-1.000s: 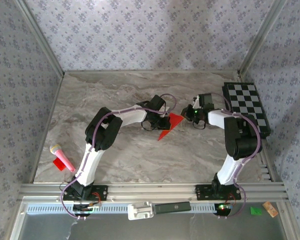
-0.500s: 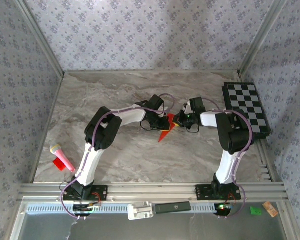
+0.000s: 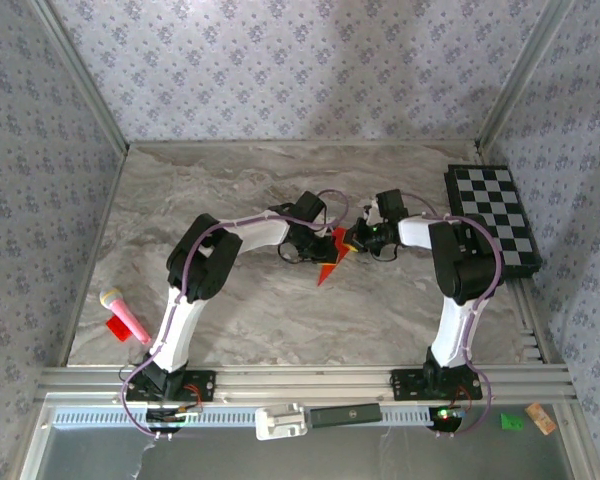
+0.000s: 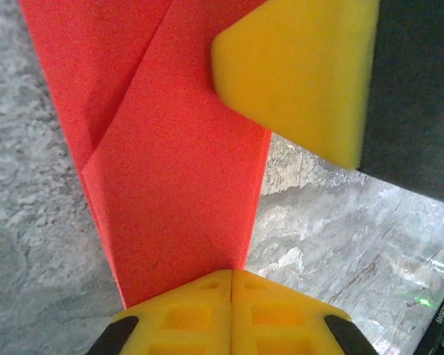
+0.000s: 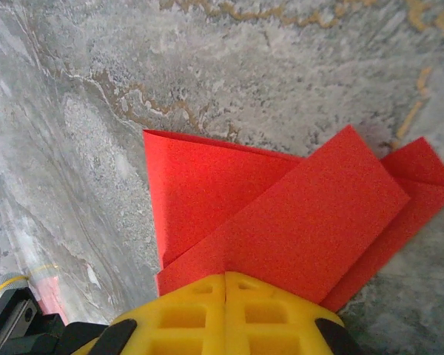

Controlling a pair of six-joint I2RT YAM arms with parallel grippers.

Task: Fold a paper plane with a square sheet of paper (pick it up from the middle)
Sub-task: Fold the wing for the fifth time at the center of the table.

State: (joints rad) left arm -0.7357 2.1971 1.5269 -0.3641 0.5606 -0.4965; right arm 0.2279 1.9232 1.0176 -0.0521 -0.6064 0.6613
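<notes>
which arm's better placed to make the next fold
Likely the right: the right gripper is shut on the top flap of the red paper, while the left gripper pinches its narrow end, anchoring it.

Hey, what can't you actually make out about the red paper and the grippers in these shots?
- Top view: the folded red paper is too small to read its creases; the left gripper and right gripper cover its far end.
- Left wrist view: the paper runs off the top edge.
- Right wrist view: yellow fingers hide its near edge.
</notes>
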